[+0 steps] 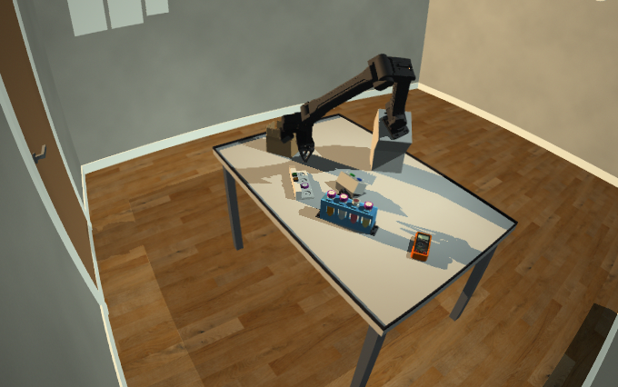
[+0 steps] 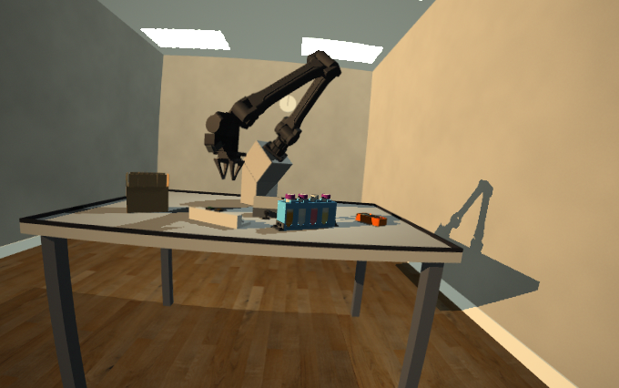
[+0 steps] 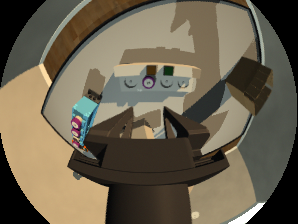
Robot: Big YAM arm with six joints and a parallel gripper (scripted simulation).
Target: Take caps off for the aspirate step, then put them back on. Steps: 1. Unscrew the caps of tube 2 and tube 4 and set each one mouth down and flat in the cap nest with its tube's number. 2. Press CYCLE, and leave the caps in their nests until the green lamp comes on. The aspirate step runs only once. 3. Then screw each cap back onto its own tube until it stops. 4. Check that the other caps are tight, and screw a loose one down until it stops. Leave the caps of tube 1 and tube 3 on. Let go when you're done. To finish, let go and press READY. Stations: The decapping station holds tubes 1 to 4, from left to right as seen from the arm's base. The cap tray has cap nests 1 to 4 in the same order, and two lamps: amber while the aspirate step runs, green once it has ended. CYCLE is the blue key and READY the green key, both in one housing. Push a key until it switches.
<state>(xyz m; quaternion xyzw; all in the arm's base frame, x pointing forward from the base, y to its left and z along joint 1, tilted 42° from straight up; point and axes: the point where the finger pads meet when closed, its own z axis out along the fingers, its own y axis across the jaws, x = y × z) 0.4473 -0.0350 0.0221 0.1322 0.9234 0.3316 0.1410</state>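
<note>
Two fingers stand partway apart on the pincer, which is released, holds nothing and hangs above the worktop. In the wrist view, the cap tray lies across the centre; the purple-rimmed cap of tube 2 sits in its second nest from the left. Its amber lamp and green lamp look dark.

Near the centre of the top view stand the key housing and the blue decapping station. Tube 2 is uncapped, third from the left there; the other three tubes wear purple caps. A cardboard box stands near the worktop's upper-left corner, an orange multimeter towards its right.

The worktop is pale with a black edge, its surface crossed by shadows, over a brown plank floor. Grey and tan walls surround it; a door is cut off at the left.

The exterior view hides the tray's nests behind its raised side. The pincer's body covers the lower centre of the wrist view, and the station's far end is hard to make out there.
</note>
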